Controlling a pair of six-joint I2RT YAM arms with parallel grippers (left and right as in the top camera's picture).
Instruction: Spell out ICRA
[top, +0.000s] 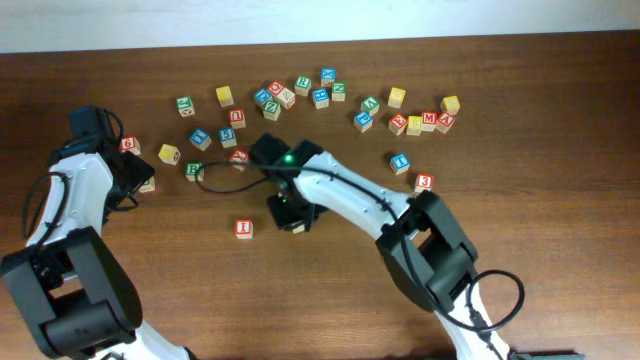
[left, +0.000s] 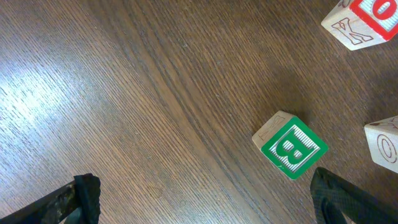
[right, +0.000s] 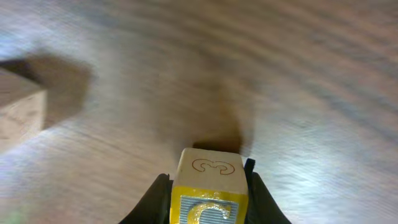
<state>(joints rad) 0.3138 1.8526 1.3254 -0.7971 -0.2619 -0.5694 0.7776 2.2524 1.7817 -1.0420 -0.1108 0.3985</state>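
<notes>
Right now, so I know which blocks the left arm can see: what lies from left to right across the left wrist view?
Finger at the bottom-left corner → green B block → O block. The K block and the other finger overlap these, so they are left out.

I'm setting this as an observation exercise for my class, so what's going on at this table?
The right gripper is shut on a yellow block, apparently a C, held just right of a lone red I block, so ICRA seems barely begun. The left gripper hangs open over the table near a green B block, holding nothing. Most other blocks lie scattered along the far side.
</notes>
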